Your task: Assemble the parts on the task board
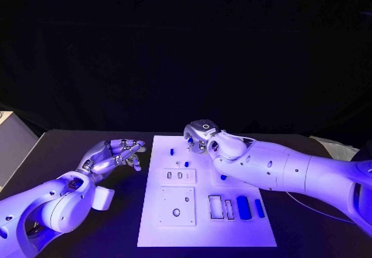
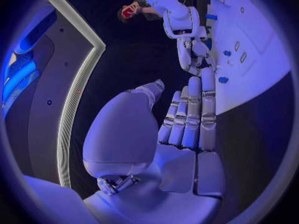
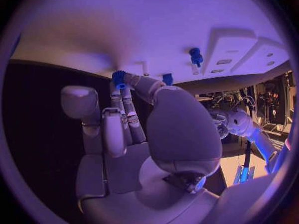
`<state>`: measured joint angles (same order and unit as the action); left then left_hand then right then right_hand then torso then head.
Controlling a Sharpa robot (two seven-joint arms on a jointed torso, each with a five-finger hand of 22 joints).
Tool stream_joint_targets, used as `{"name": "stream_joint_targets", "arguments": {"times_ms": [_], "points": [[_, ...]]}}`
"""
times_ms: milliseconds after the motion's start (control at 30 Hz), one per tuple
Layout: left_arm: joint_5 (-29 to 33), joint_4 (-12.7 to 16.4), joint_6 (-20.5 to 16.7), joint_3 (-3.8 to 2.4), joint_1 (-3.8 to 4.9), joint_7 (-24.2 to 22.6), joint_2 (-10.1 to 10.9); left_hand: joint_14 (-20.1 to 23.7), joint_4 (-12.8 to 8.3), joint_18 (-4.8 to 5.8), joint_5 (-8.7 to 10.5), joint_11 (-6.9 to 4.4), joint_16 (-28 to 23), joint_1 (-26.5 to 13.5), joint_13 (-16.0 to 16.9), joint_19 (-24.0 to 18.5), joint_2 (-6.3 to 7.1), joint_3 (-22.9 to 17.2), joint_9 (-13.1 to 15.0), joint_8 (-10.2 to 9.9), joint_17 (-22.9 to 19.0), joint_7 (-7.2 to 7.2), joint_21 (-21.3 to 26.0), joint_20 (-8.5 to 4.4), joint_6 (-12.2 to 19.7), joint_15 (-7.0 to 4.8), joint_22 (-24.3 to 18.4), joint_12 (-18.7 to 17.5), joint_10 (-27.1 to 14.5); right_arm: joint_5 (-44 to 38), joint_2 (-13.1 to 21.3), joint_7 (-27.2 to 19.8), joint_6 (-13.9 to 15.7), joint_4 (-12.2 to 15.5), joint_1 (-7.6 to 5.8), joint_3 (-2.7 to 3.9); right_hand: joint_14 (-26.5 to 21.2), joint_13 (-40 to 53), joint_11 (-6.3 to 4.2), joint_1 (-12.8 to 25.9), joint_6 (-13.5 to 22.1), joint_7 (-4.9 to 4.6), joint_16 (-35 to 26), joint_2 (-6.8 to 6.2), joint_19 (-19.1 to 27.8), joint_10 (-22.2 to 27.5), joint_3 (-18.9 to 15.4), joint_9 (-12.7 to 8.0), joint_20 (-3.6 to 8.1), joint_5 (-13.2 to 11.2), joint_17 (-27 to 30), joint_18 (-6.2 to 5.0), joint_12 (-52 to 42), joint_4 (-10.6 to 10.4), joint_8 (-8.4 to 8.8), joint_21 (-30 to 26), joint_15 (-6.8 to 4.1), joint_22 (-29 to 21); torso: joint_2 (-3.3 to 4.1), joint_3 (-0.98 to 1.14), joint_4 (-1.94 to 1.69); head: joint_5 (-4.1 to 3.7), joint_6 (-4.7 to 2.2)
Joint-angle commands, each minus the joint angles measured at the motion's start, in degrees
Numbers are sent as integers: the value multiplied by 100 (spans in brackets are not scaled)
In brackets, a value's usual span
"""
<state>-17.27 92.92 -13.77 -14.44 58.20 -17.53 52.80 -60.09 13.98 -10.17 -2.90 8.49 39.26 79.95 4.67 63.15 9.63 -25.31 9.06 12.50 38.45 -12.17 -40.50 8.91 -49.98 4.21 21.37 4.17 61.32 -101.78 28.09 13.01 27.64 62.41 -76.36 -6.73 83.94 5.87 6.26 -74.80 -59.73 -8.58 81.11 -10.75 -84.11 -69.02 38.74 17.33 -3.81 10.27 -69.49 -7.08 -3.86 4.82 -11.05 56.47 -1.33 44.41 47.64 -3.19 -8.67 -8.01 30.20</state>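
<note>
Worktop (image 1: 93, 226) carries the white task board (image 1: 248, 226) at its centre. Toward 12 o'clock on the board, the right hand (image 1: 203, 135) pinches a small blue part (image 3: 118, 78) at its fingertips; a second blue part (image 3: 196, 56) stands upright on the board nearby. At about 9 o'clock, just off the board's edge, the left hand (image 1: 116, 154) hangs above the dark surface with fingers loosely curled and apart, gripping nothing. Two long blue parts (image 1: 243, 207) lie toward 5 o'clock on the board.

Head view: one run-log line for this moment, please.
right hand: pinching blue part over task board far end | left hand: open, beside board
</note>
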Motion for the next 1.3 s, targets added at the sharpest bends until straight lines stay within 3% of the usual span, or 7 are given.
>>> {"name": "stream_joint_targets", "arguments": {"times_ms": [33,267,633,800,967,1167,1300], "points": [[-23,7,103,-4,1,-20,-13,33,-16,-16,-17,0,24,-53,-6,-33,-10,-34,7,4,8,-4,-28,9,28,-2,6,-29,-21,-65,-22,-57,-61,-58,9,-5,229,136,-167,43,86,-20,8,-69,-89,-68,46,7,7,-18,39,-8,42,0,51,-31,52,-45,5,-14,-16,-17,-9],[-24,6,106,-4,1,-17,-12,33,-16,-16,-17,0,24,-53,-6,-33,-10,-34,7,4,8,-4,-28,9,28,-2,6,-29,-21,-50,-51,-118,-49,-107,9,-6,148,-166,-16,136,426,-94,-136,-280,30,840,32,-5,-100,-265,347,-57,42,-37,265,-332,178,-386,7,-28,-33,-23,-12],[-24,0,110,-4,1,-12,-2,44,-17,-16,-17,4,30,-56,-9,-54,-11,-34,7,2,10,-7,-55,13,36,2,24,-30,-34,-46,91,-128,63,48,9,-7,135,-223,-12,39,525,-73,-171,-269,49,1141,-268,-6,-138,-347,431,-95,34,-61,346,-426,183,-477,16,-39,-43,-26,-17],[-24,-16,111,-4,1,-11,0,44,-17,-16,-17,4,30,-56,-9,-54,-11,-34,7,2,10,-7,-55,13,36,2,24,-30,-34,-37,292,-126,196,304,9,-3,132,-222,-13,26,524,-68,-178,-264,50,1154,-308,-4,-141,-337,447,-101,29,-67,350,-448,182,-502,9,-39,-43,-27,-43],[-24,-42,113,-4,1,-12,-2,44,-17,-16,-17,4,30,-56,-9,-54,-11,-34,7,2,10,-7,-55,13,36,2,24,-30,-34,220,629,-177,392,720,-3,50,133,-205,-35,28,507,-44,-181,-249,46,1063,-420,1,-141,-337,458,-111,-12,-119,356,-462,168,-509,8,-41,-39,-26,-75],[-22,-87,108,-4,-2,-15,7,49,-19,-17,-17,6,33,-57,-11,-63,-12,-34,7,0,11,-7,-67,15,40,4,32,-32,-44,1057,1210,-459,689,1348,-50,151,137,-154,-68,65,436,-54,-180,-241,37,674,-429,17,-126,-343,466,-115,-118,-230,354,-477,143,-501,-3,-9,7,-12,-107],[-21,-122,103,-4,-6,-18,8,49,-19,-17,-17,6,33,-57,-11,-63,-12,-34,7,0,11,-7,-67,15,40,4,32,-32,-44,1597,1552,-610,692,1655,-147,186,144,-95,-101,68,411,-50,-167,-245,28,403,-322,29,-102,-308,449,-115,-203,-258,352,-466,113,-480,-14,13,49,2,-130]]}}
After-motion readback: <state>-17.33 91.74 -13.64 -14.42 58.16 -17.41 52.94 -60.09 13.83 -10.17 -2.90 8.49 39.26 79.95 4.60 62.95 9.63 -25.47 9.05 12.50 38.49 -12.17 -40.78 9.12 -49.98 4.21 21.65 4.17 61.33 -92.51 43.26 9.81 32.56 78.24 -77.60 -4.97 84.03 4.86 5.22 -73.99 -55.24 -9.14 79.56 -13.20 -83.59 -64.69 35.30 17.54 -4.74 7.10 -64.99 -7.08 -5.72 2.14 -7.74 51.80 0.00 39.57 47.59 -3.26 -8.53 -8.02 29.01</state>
